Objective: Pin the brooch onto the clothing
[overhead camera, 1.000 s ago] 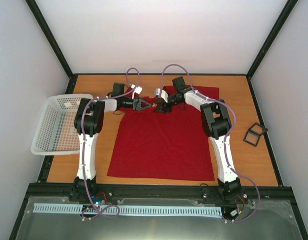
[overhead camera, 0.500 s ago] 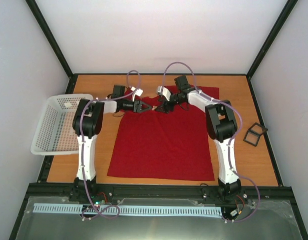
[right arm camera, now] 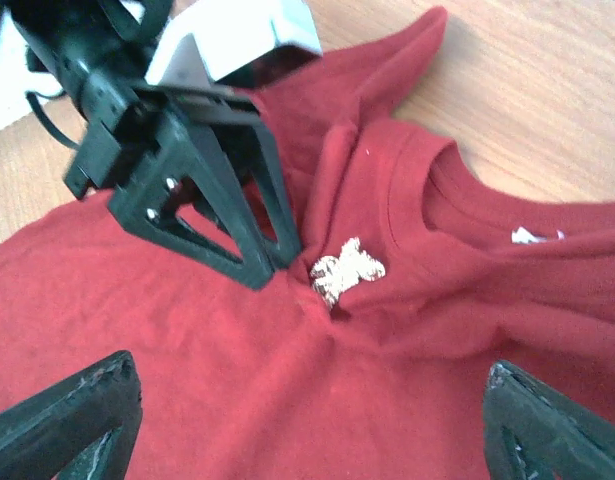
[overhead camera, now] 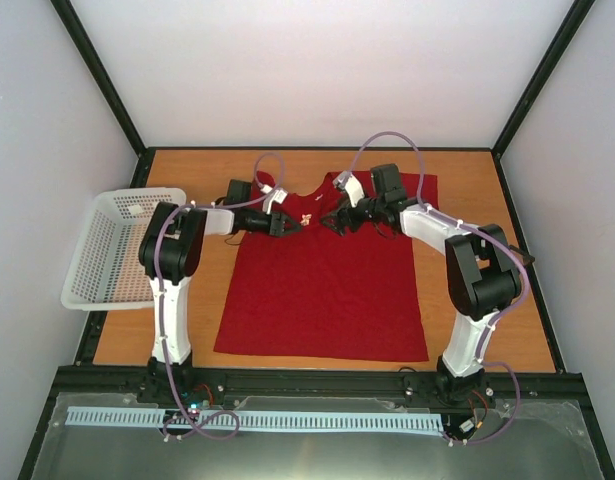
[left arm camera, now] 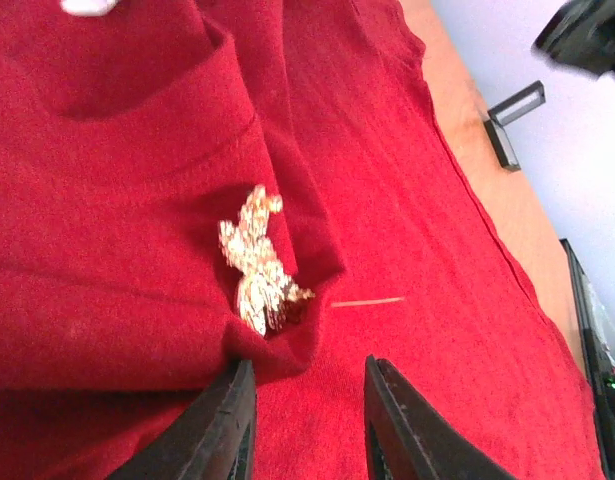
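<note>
- I see the plain red short-sleeved T-shirt (overhead camera: 322, 300) spread flat on the orange-brown wooden table (overhead camera: 467, 190). Its round neck is at the end far from the arm bases.
- The small pale-gold sparkly brooch (left arm camera: 257, 262) sits on the T-shirt's chest just below the neckband, on a raised fold of the cloth. Whether its pin goes through the cloth I cannot tell.
- My left gripper (left arm camera: 309, 365) is low over the T-shirt, just beside the brooch. Its black fingers are a narrow gap apart, with the end of that fold lying between them; I cannot tell whether they pinch it.
- My right gripper (right arm camera: 309, 375) hangs over the T-shirt's chest, facing the left one across the brooch, fingers spread wide and holding nothing.
- A small white label (right arm camera: 532, 235) shows inside the T-shirt's collar.
- A thin pale line (left arm camera: 367, 300) lies on the T-shirt next to the brooch; what it is I cannot tell.
- A white plastic mesh basket (overhead camera: 107, 250) sits off the T-shirt's left side, apart from it, at the table's edge.
- A small black square frame (overhead camera: 509, 268) lies off the T-shirt's right side, well apart from it.
</note>
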{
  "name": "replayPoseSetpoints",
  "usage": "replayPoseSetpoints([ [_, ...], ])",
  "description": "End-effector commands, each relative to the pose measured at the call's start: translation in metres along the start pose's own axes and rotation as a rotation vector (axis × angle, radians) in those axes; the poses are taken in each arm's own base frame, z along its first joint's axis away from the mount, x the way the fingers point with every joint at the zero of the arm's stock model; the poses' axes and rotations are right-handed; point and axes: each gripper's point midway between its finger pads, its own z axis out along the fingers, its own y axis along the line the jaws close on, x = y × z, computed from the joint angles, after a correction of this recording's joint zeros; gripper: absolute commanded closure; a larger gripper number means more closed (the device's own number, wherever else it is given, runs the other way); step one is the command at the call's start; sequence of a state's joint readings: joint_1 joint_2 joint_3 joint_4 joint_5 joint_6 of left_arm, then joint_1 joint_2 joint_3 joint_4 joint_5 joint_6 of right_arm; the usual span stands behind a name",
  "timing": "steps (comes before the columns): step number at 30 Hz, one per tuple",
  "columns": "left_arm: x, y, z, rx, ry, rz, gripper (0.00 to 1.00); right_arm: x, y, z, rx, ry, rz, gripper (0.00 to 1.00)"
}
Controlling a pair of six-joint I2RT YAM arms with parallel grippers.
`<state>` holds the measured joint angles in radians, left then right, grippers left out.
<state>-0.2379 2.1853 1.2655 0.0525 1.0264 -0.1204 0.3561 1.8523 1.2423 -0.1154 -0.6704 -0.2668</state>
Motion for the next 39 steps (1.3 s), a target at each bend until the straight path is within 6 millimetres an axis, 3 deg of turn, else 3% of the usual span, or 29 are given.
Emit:
replayPoseSetpoints([
  [1,-0.046,-0.013,-0.012,-0.070,-0.053,0.081,0.68,-0.014,-0.011,-0.014,0.087,-0.051,-0.017,0.10],
  [7,-0.059,-0.007,-0.009,-0.092,-0.046,0.057,0.68,-0.004,-0.016,-0.013,0.111,-0.033,-0.012,0.11],
  [12,-0.059,0.003,0.000,-0.078,-0.014,0.028,0.68,0.000,-0.021,-0.013,0.123,-0.026,-0.001,0.12],
  [17,-0.061,-0.003,0.007,-0.032,-0.004,0.044,0.73,0.003,-0.023,-0.013,0.127,-0.015,-0.003,0.13],
  [26,-0.040,0.001,0.017,-0.041,0.055,0.005,0.72,0.006,-0.022,-0.011,0.114,-0.011,-0.006,0.15],
  [32,-0.036,0.004,0.020,-0.049,0.072,-0.001,0.73,0.009,-0.020,-0.008,0.098,-0.005,-0.005,0.16],
  [39,-0.033,0.009,0.022,-0.080,0.082,0.005,0.67,0.012,-0.020,-0.007,0.092,0.001,-0.004,0.17],
])
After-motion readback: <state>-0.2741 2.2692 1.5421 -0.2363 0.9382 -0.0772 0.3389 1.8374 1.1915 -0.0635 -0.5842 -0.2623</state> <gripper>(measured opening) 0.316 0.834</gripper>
